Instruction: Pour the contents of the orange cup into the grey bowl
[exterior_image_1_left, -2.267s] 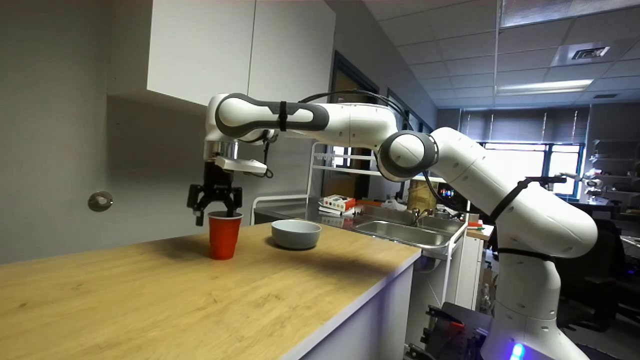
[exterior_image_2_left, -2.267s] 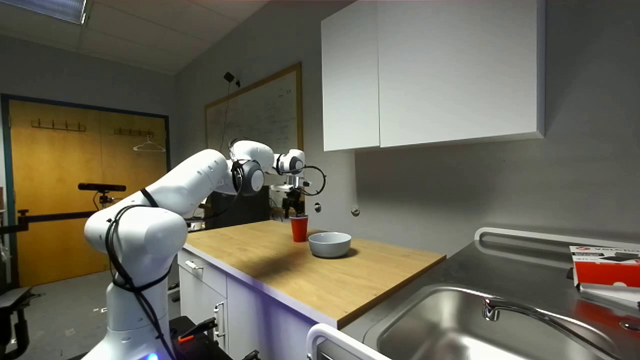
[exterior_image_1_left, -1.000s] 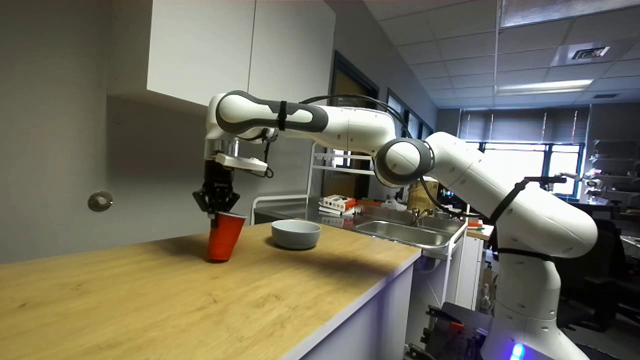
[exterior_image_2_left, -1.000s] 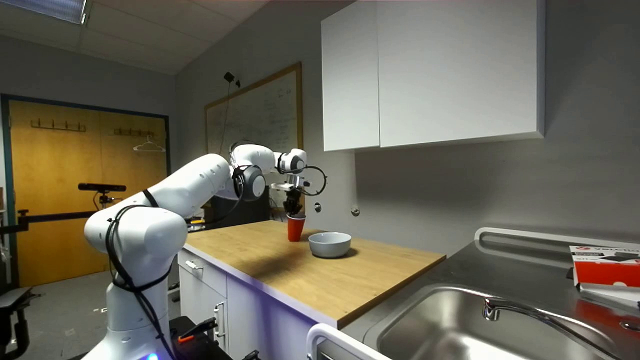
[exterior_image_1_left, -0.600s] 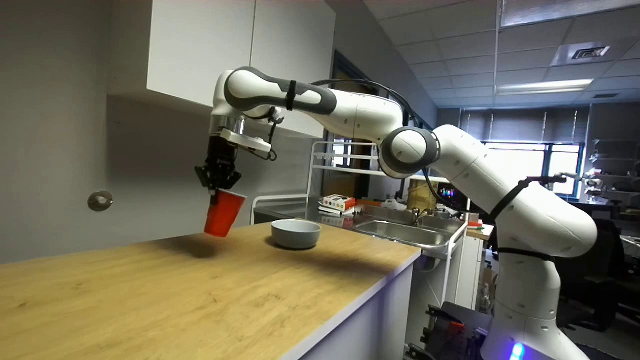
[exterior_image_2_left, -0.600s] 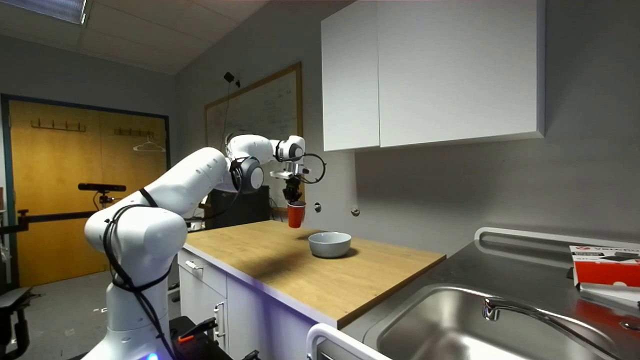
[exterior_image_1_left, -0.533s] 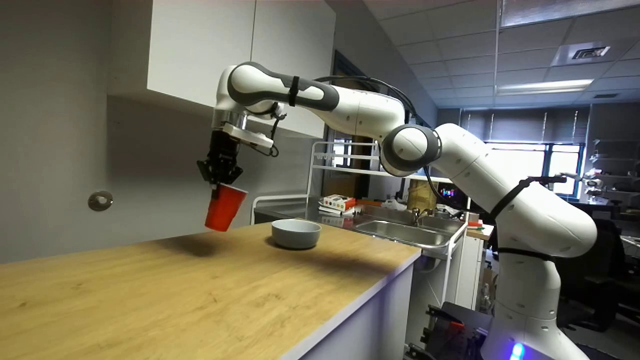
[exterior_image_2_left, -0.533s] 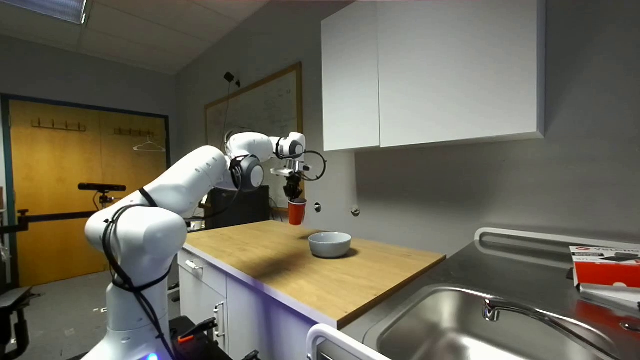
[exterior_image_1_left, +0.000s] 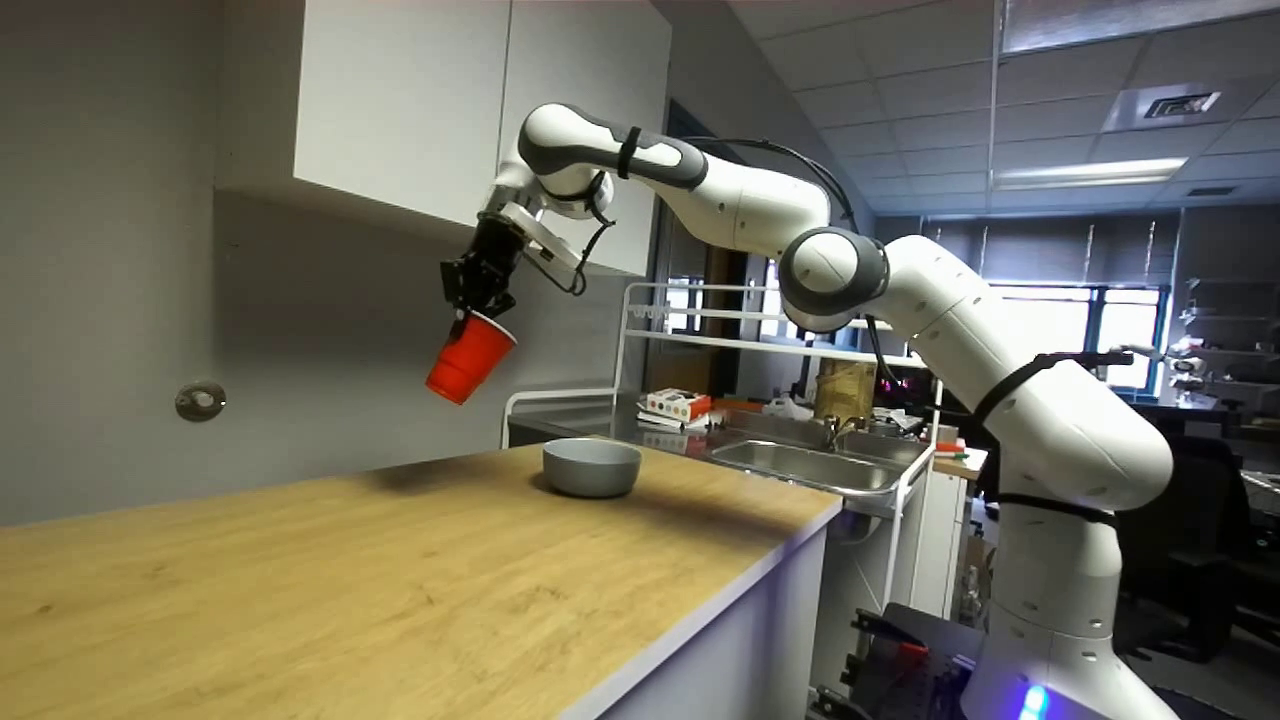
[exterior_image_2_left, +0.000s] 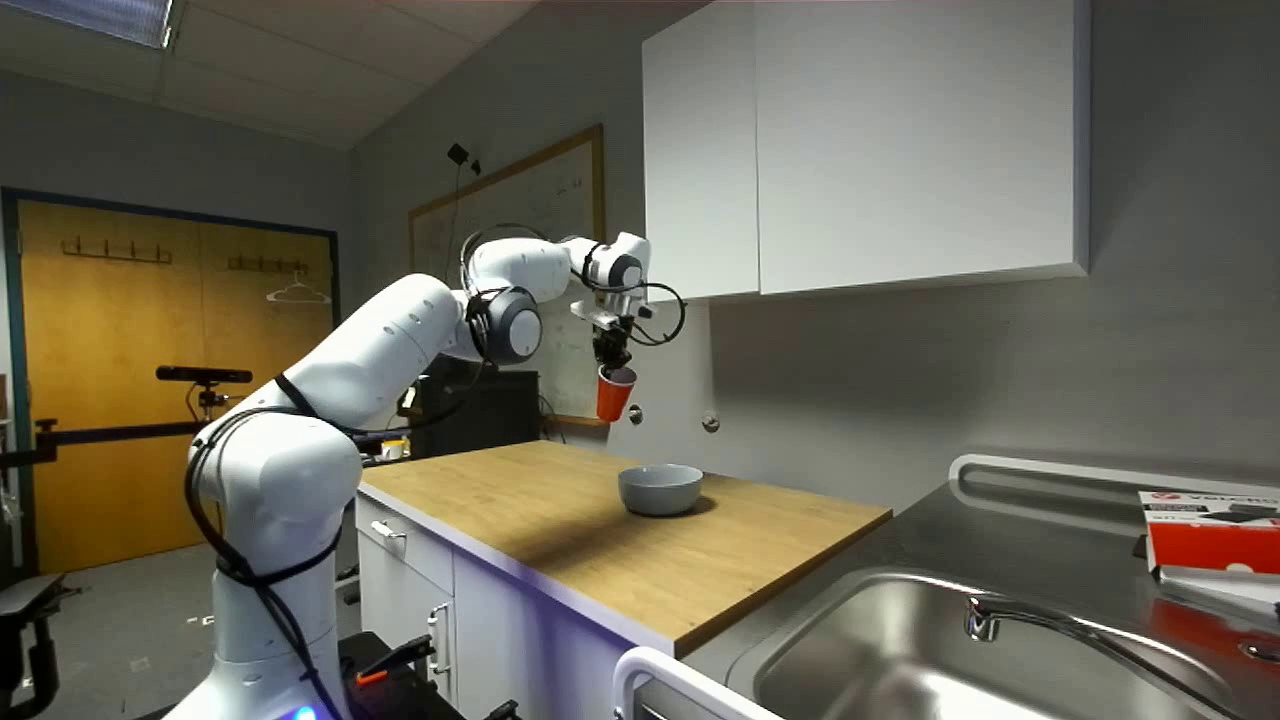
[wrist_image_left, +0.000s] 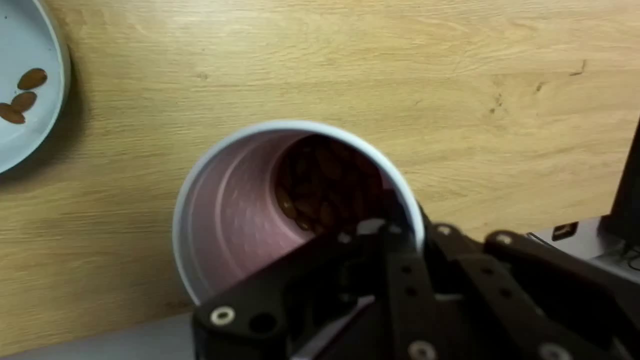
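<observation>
The orange cup (exterior_image_1_left: 470, 358) hangs in the air, its rim tilted toward the bowl's side. My gripper (exterior_image_1_left: 459, 325) is shut on the cup's wall at the rim, one finger inside and one outside. In the wrist view several brown almonds (wrist_image_left: 327, 185) lie deep in the cup, partly dark. On the wooden counter, lower down and apart from the cup, stands the grey bowl (exterior_image_2_left: 660, 492). Part of that bowl shows at the wrist view's left edge, with three almonds (wrist_image_left: 32, 79) visible inside. The rest of its inside is cut off.
A white wall cabinet (exterior_image_1_left: 400, 100) hangs above the counter (exterior_image_1_left: 400, 580), close to the raised arm. Past the counter's end are a metal sink (exterior_image_2_left: 900, 640) with a tap, a white rack (exterior_image_1_left: 625, 340) and a red-and-white box (exterior_image_2_left: 1210, 535).
The gripper closed on the cup's rim, and the cup tipped slightly on the counter. Since then it has risen well clear, shifted toward the bowl's side and tilted further. The bowl stayed put.
</observation>
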